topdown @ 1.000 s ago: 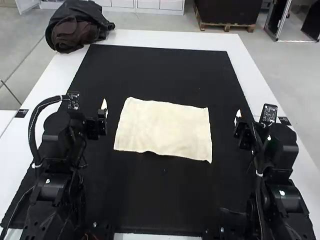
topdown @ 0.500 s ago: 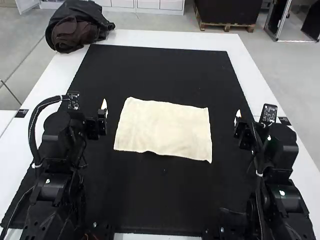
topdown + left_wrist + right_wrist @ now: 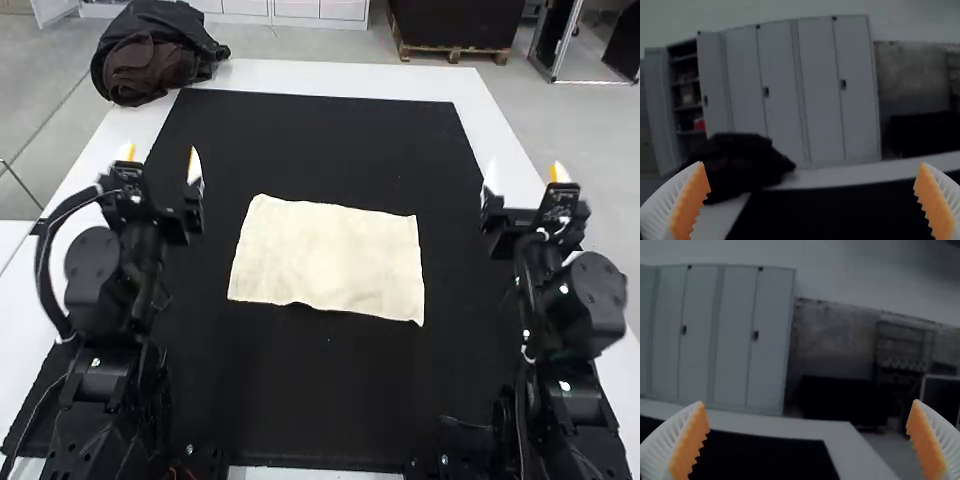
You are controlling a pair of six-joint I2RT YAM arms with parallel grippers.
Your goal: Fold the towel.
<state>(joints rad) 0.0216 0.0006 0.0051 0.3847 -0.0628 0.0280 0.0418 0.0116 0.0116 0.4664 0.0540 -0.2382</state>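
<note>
My left fingers [image 3: 692, 200] and my right fingers [image 3: 692, 440] are spread, holding nothing. The towel [image 3: 327, 260] lies flat between them: four o'clock from left, eight from right, its long axis going nine to three.

Both black jointed arms have raised their grippers. The left gripper [image 3: 161, 163], white-ribbed with orange pads, and the matching right gripper [image 3: 524, 178] each showed one pale fingertip before; now their two fingers stand wide apart.
</note>
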